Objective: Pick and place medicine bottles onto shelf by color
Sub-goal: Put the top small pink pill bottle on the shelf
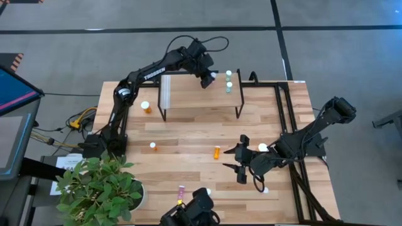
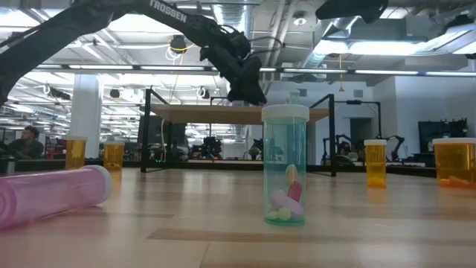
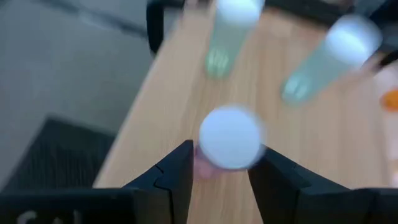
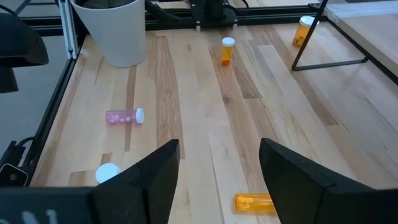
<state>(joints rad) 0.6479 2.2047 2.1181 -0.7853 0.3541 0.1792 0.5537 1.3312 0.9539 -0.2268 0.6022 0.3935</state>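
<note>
The light-wood shelf (image 1: 201, 97) stands at the table's far middle, with a white ridged strip (image 1: 168, 91) at its left end. Two pale green bottles (image 1: 229, 74) (image 1: 229, 86) stand upright on its right part and also show in the left wrist view (image 3: 225, 34) (image 3: 323, 59). My left gripper (image 1: 209, 78) is over the shelf's far side, shut on a pink bottle (image 3: 229, 142) with a white cap. My right gripper (image 1: 240, 160) is open and empty above the table's near right. An orange bottle (image 1: 217, 152) lies just left of it. My left gripper pinches the pink bottle between its two fingers (image 3: 177, 171), on the sides of its body just under the white cap (image 3: 230, 137). The fingers come from above, pointing down. The bottle stands upright, cap up; whether its bottom rests on the shelf, I cannot tell.
An orange bottle (image 1: 146, 107) stands left of the shelf, a smaller one (image 1: 152, 145) nearer. A pink bottle (image 1: 181, 190) lies near the front edge, by a pale green bottle (image 2: 285, 167). A potted plant (image 1: 100, 188) fills the near left corner. A black frame (image 1: 282, 107) runs along the right.
</note>
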